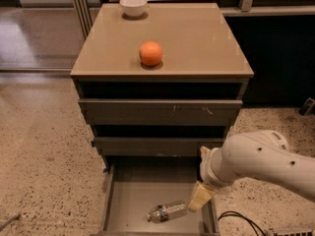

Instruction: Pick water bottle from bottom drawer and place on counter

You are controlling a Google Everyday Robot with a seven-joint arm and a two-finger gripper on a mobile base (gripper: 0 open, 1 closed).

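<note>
Your gripper (198, 198) hangs low over the right side of the open bottom drawer (134, 196), at the end of the white arm (266, 163) that reaches in from the right. Only its pale beige tip shows below the wrist, angled down and to the left, and you cannot tell whether it is spread or pressed together. It holds nothing that you can see.

Just to the left of that tip lies the water bottle (167, 212). It is on its side on the grey drawer floor, near the front edge and a little right of centre, its length running left to right with the right end slightly higher in view. The tip is right beside the bottle's right end; whether the two touch, you cannot tell.

Above the open drawer you have the two shallower drawers, the middle drawer (152, 145) and the top drawer (160, 111), each with a dark gap above its front. The tan counter (197, 38) tops the cabinet. On it an orange (150, 53) sits a little left of centre towards the front, and a small white bowl (133, 6) stands at the back edge on the left, well apart from the orange. A dark cable (236, 219) lies on the speckled floor (44, 156) at the lower right, beside the drawer.
</note>
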